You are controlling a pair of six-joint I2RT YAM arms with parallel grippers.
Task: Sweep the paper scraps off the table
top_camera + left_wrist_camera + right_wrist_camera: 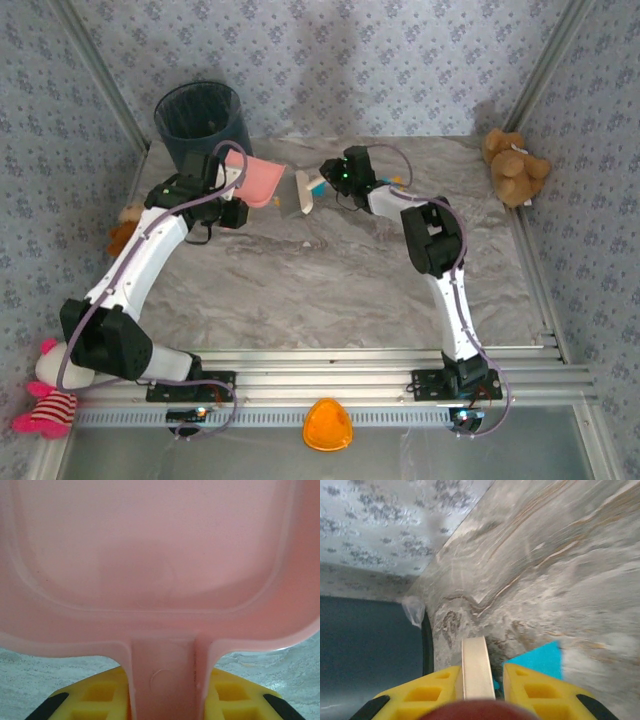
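One cyan-blue paper scrap (pixel 540 661) lies flat on the worktop (pixel 330 280), just R of the R jaws. Can't tell if more of it goes under them.

R jaws are clamped on a cream flat tool (pixel 477 667). It sticks out straight in front of them. From above, its wide end sits just L of the R jaws, low by the worktop. Can't tell if it touches.

L jaws are squeezed tight on the handle of a pink dustpan (pixel 150 555). The pan spreads out wide in front of them, w/ its far edge facing the R jaws. Pan & tool are just beside each other, btw the 2 pairs of jaws.

A dark round bin (pixel 202 118) stands past the L jaws, by the back wall. From the R wrist it's on the L of the R jaws, w/ a bit of clear plastic (pixel 414 611) at its side.

A brown teddy (pixel 515 165) sits far R of the R jaws, in the back corner. Another brown toy (pixel 125 232) is L of the L jaws, by the side wall. A pink & white striped toy (pixel 45 400) lies by the L arm's base. An orange thing (pixel 328 425) sits at the front btw the 2 bases. Both are well behind the jaws.
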